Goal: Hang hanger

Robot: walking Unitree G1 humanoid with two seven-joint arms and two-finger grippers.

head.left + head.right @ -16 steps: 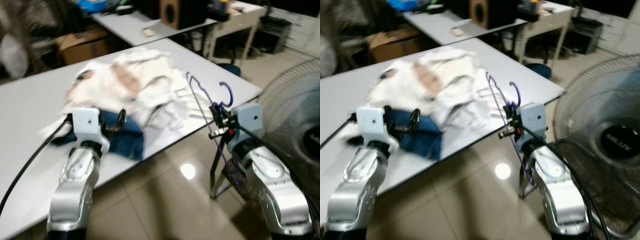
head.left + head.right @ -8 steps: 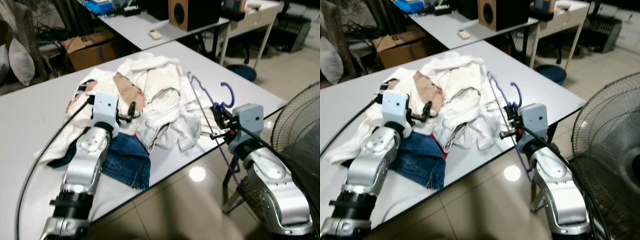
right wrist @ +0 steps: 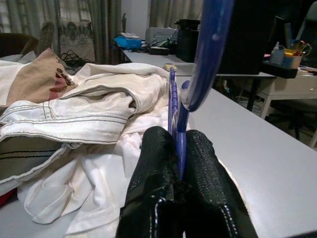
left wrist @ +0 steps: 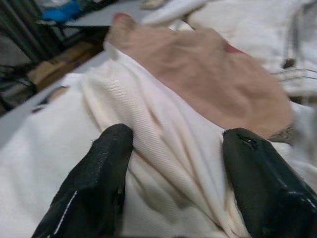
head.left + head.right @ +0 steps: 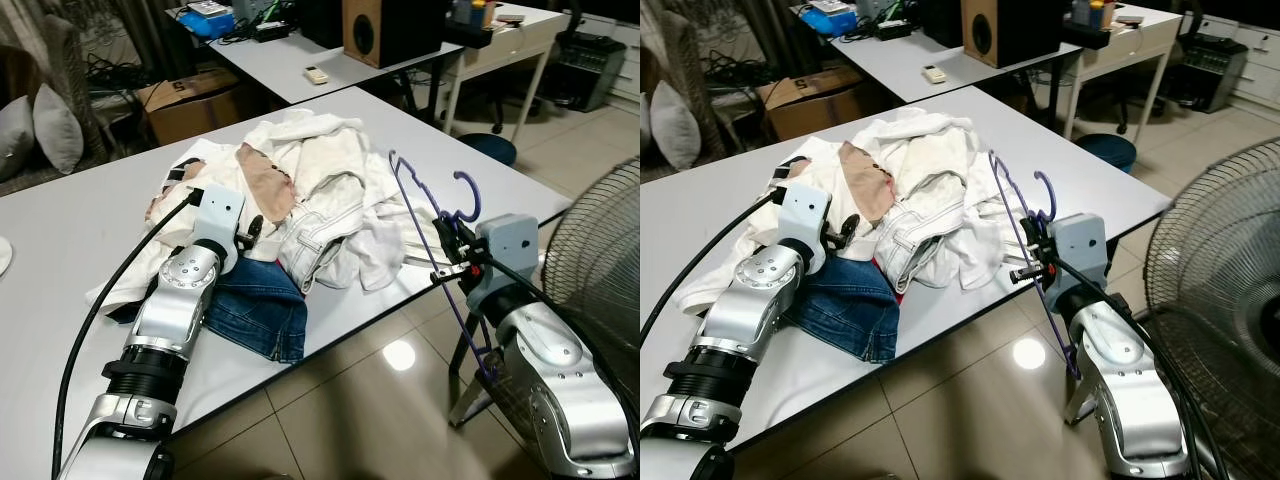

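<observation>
No brand or lettering reads anywhere: the cardboard box (image 5: 190, 100) behind the table shows dark marks on its side, too small to make out.

Right gripper (image 3: 173, 148) first: its two black fingers are clenched tight on the purple hanger (image 5: 432, 215), the thin bar pinched between the pads near the neck, right below the hook. The hook curls up just above the fingers, and one arm of the hanger slants up and back over the pile of clothes (image 5: 320, 200). The other runs down past the table edge alongside the silver forearm (its lower end is lost against the arm and the metal stand legs there). The hanger sits at the right-hand edge of the white table (image 5: 60, 250), off the surface, carried in the air.

Over to the left gripper (image 4: 173, 173): fingers spread wide apart, gripping nothing, one on each side of a ridge of cream cloth (image 4: 163, 144), with a tan garment (image 4: 208, 74) just beyond. Whether the tips press into the fabric, hard to say. A blue denim piece (image 5: 255, 310) lies by that arm.

A floor fan (image 5: 1220, 300) stands at the right, its cage cut off by the frame. A wooden speaker (image 5: 385, 28) sits on the far desk.
</observation>
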